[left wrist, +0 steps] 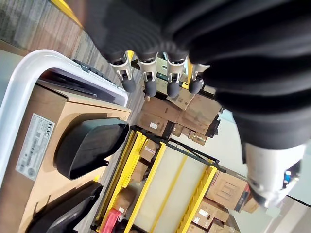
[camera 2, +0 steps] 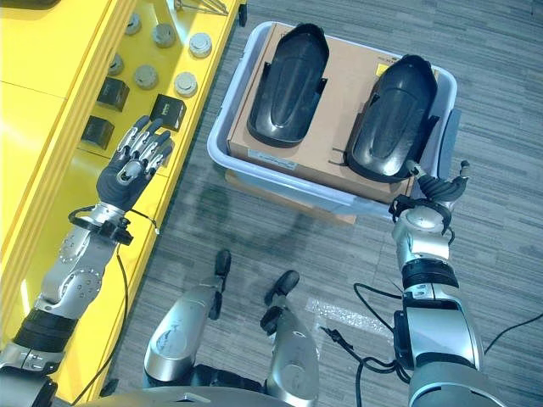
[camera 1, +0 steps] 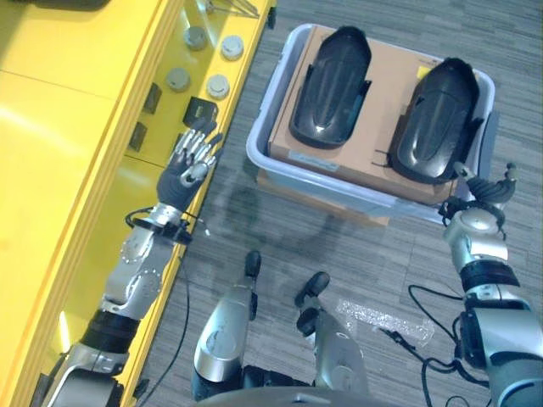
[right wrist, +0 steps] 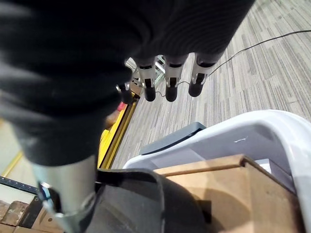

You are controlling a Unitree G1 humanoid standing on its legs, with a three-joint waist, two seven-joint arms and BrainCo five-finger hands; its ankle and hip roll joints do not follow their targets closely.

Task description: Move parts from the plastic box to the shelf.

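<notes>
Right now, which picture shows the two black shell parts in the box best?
The right eye view: both black parts lie whole on the cardboard in the plastic box. The left eye view matches it. The left wrist view shows them partly; the right wrist view shows one edge.

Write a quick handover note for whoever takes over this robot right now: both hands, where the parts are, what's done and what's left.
Left robot hand: open, holding nothing, over the edge of the yellow shelf.
Right robot hand: at the near right corner of the plastic box, not gripping anything; fingers hard to read.
Parts: two large black parts lie side by side on a cardboard box inside the plastic box.
Done: small round and dark square pieces already sit on the shelf.
Left: both black parts are yet to be moved.
</notes>
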